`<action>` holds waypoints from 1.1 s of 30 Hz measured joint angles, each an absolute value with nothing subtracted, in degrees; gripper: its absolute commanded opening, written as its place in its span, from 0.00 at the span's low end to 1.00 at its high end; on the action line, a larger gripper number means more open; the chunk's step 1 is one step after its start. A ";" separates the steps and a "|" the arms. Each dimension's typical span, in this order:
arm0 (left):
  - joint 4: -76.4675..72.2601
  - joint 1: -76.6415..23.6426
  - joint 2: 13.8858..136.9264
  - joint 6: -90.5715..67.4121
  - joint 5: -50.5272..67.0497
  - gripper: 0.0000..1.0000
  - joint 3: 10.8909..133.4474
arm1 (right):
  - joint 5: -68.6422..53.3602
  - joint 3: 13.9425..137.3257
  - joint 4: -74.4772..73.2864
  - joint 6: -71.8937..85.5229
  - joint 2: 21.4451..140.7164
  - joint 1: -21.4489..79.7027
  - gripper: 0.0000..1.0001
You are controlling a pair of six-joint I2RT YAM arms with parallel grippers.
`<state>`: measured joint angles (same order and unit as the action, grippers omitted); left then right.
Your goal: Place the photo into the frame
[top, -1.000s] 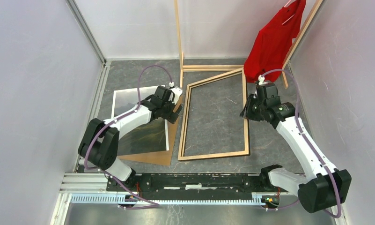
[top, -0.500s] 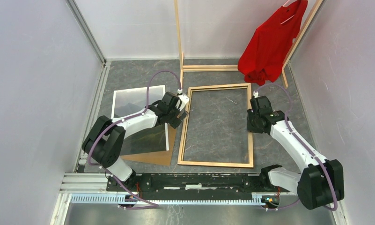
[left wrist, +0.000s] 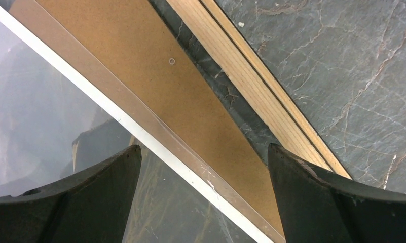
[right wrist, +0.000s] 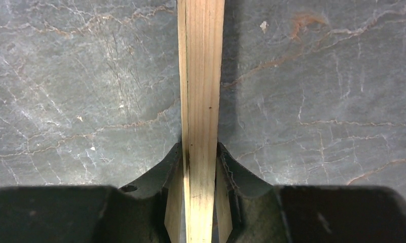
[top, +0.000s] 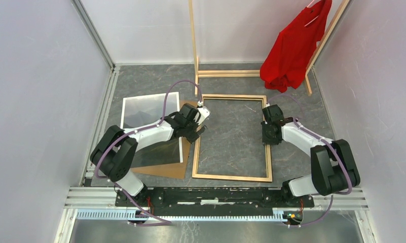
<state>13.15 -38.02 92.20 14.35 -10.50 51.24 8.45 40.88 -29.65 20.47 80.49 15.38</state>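
Observation:
The frame (top: 231,177) lies flat on the grey table with its light wood back up. My right gripper (top: 267,132) is shut on the frame's right rail; in the right wrist view both fingers (right wrist: 173,167) press the wooden rail (right wrist: 200,76). The photo (top: 147,109), dark hills under a cloudy sky with a white border, lies face up on the left, partly under my left arm. My left gripper (top: 195,129) is open and empty, just left of the frame's left rail. In the left wrist view it (left wrist: 203,167) hovers over the photo's white border (left wrist: 140,131), with the frame rail (left wrist: 256,86) beside it.
A brown backing board (top: 165,169) lies under the photo and shows beside it (left wrist: 155,76). A wooden clothes rack (top: 193,40) with a red shirt (top: 292,50) stands at the back, just behind the frame. Grey walls close in left and right.
The frame was tilted up and skewed; now it lies flat and square. My right gripper came down and nearer with the rail. My left gripper shifted right. The shirt swung.

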 measured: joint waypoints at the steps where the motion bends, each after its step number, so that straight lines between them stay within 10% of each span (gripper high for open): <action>1: 13.17 -38.02 92.20 14.52 -10.46 1.00 51.09 | 8.43 40.93 -28.99 20.23 81.25 15.38 0.28; 13: 14.11 -38.02 91.29 16.51 -10.35 1.00 49.76 | 10.92 48.88 -28.80 17.78 89.73 15.38 0.61; 19: 20.36 -37.30 88.79 17.30 -9.34 1.00 52.53 | 14.33 48.99 -29.26 19.64 88.84 15.40 0.96; 33: 32.23 -2.87 82.37 23.40 -0.36 1.00 64.36 | 8.38 56.16 -21.43 24.38 79.13 32.42 0.98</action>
